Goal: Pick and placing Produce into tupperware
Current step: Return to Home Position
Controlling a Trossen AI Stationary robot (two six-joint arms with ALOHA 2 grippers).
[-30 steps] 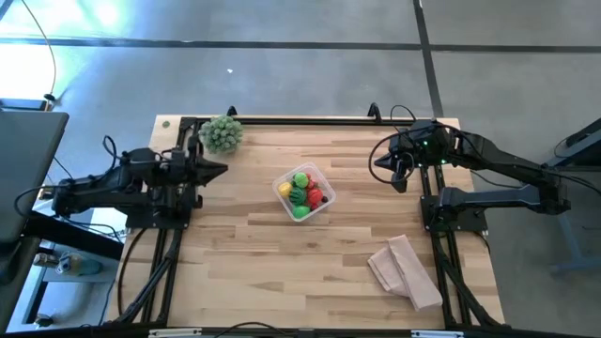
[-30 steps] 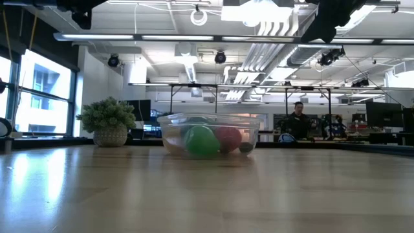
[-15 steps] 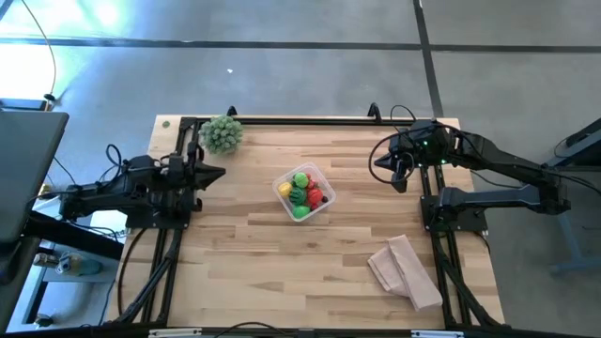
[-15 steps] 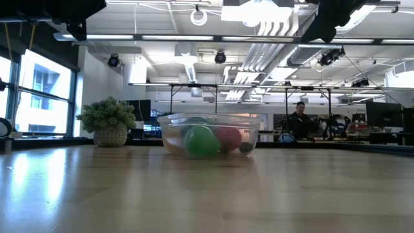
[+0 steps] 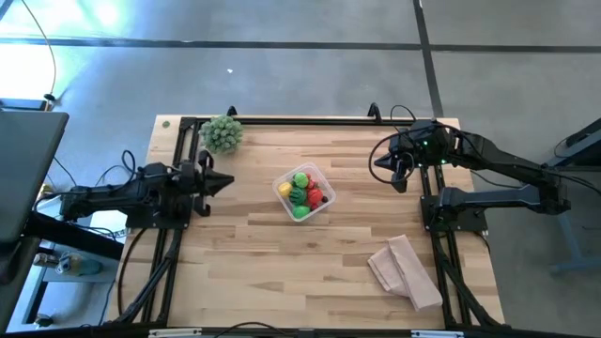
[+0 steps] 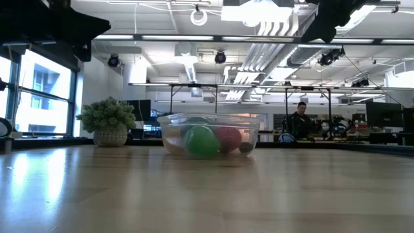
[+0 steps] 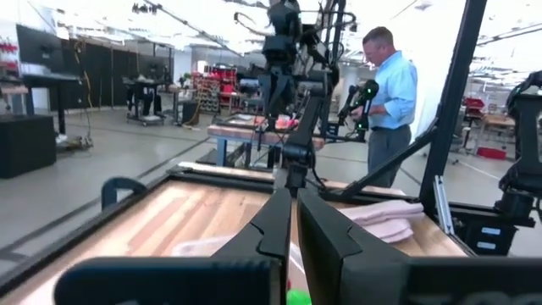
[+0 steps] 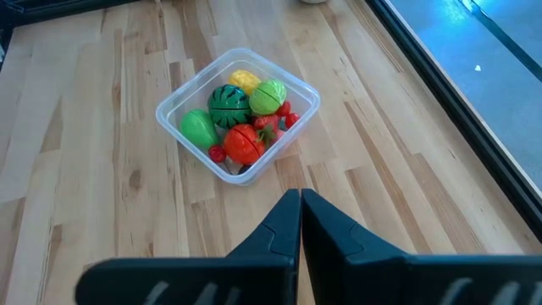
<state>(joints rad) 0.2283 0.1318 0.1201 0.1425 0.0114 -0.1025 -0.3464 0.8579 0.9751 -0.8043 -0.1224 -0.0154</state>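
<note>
At the left edge of the surface (image 5: 282, 268), the left hand (image 5: 227, 181) is held high, well apart from the container. Its fingers (image 7: 273, 227) are drawn narrow, almost touching, with nothing between them. Just beyond it, at the far left corner, stands a spiky green plant (image 5: 222, 133), which is no part of the job.

In the middle sits the tupperware (image 5: 279, 191), with the produce (image 5: 302, 192) heaped inside: green, yellow and red pieces, packed close. No loose fruit or vegetable shows anywhere on the bare wood, so the filling looks finished.

At the far right the right hand (image 5: 377, 162) is held up above the surface, pointing toward the container. Its fingers (image 8: 279, 227) are pressed together and empty. A tan folded cloth (image 5: 406, 270) lies at the near right, untouched.

What is left seems only for the arms to park themselves.
</note>
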